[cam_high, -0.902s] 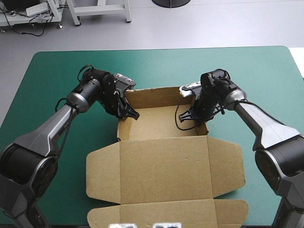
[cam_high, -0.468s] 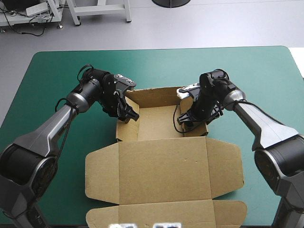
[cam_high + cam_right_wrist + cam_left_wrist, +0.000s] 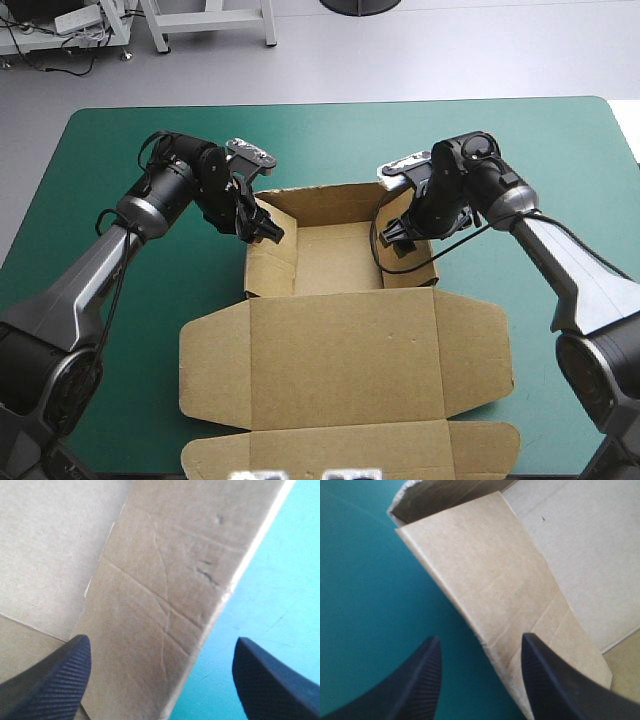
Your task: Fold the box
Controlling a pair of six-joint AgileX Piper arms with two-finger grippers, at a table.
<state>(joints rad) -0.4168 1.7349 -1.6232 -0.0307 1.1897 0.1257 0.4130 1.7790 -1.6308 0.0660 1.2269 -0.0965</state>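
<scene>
High view, entry one: the box [image 3: 330, 262], brown board, lay at the middle of the table [image 3: 100, 150]. It was an open tray with walls raised on the far side. Its lid [image 3: 345, 350] lay flat on the teal-green cover toward the near edge, with a flap out at each side and one more at the near edge.

Entry two: my left gripper [image 3: 268, 228] stood at the tray's left wall [image 3: 265, 262], close to its far corner. In the left wrist view my left gripper [image 3: 481, 638] had its fingers moderately apart, gripping nothing. The left wall [image 3: 485, 575] ran ahead and between them, leaning in over the tray. One finger [image 3: 420, 680] sat outside over the teal-green cover [image 3: 365, 580], the other [image 3: 555, 685] over the wall's inner face. Whether either pad touched the board I could not tell.

Entry three: my right gripper [image 3: 395, 235] stood at the right wall [image 3: 420, 268], reaching in from outside. In the right wrist view my right gripper [image 3: 161, 640] was spread wide and empty. The right wall [image 3: 165, 580] lay between the fingers, with one finger [image 3: 50, 680] on the tray side and the other [image 3: 275, 680] over the teal-green cover [image 3: 285, 570].
</scene>
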